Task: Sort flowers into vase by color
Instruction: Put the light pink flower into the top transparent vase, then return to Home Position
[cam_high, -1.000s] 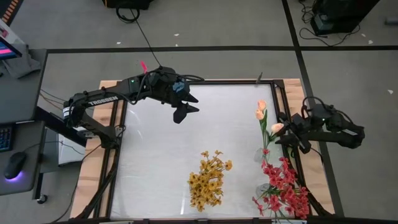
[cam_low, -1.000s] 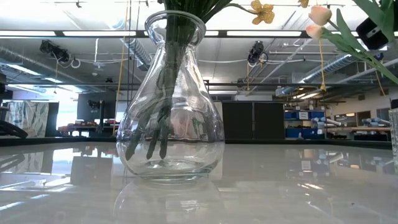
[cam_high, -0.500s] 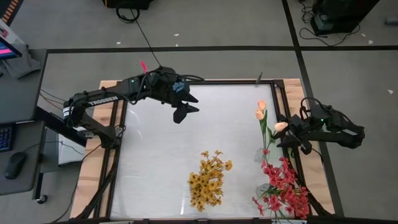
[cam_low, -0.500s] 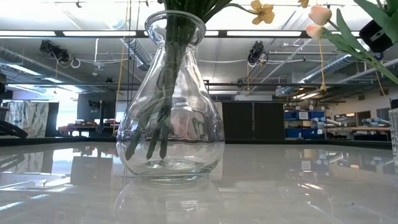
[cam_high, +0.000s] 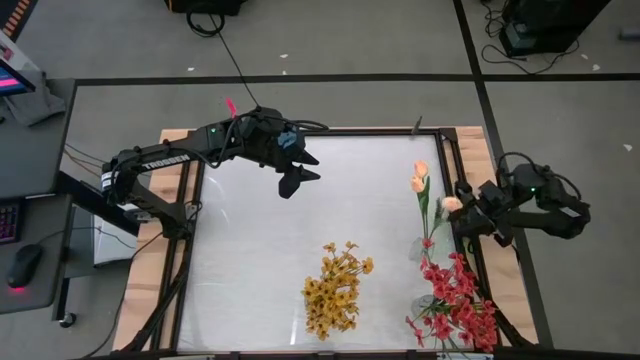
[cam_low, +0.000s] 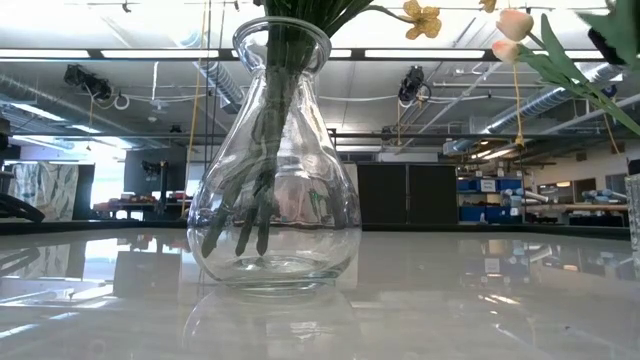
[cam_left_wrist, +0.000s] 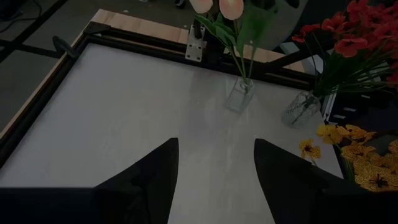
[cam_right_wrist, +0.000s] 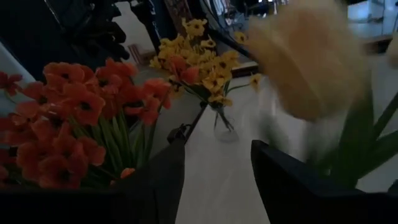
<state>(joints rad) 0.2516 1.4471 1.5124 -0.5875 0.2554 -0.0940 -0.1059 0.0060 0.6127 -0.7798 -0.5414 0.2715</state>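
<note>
Hovering just right of the peach tulips (cam_high: 432, 192), the right gripper (cam_high: 466, 220) has fingers apart, holding nothing. Yellow flowers (cam_high: 335, 285) and red flowers (cam_high: 455, 300) sit in vases below the tulips. Left gripper (cam_high: 296, 178), fingers apart, waits over the far part of the table.

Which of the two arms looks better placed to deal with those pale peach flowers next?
The right. Its gripper, open, sits right beside the peach buds; the left gripper hangs over the bare far part of the table.

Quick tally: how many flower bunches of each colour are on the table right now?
Yellow-orange bunch: 1
Red bunch: 1
Peach tulip bunch: 1
Total: 3 bunches
</note>
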